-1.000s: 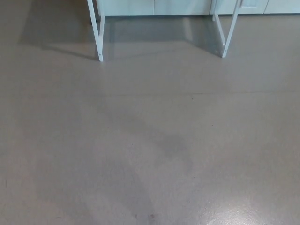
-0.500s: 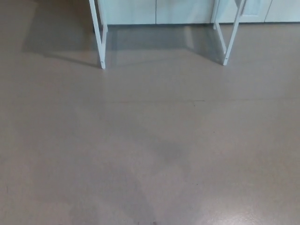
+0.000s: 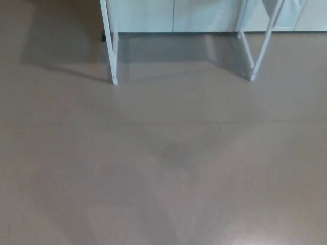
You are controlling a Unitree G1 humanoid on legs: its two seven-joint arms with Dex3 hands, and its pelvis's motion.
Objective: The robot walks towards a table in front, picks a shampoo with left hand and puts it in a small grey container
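Observation:
Only the lower part of a white table shows at the top of the head view: its left leg [image 3: 110, 46] and its right leg [image 3: 260, 48] stand on the grey floor [image 3: 163, 163]. The tabletop is out of frame. No shampoo and no grey container are visible. Neither of my hands shows.
Pale cabinet fronts [image 3: 173, 15] run along the back wall behind the table legs. A dark shadow [image 3: 56, 46] lies on the floor left of the table. A faint seam [image 3: 219, 123] crosses the floor.
The whole picture has shifted: the table legs sit lower and look larger than a second ago, so the camera has moved closer to the table.

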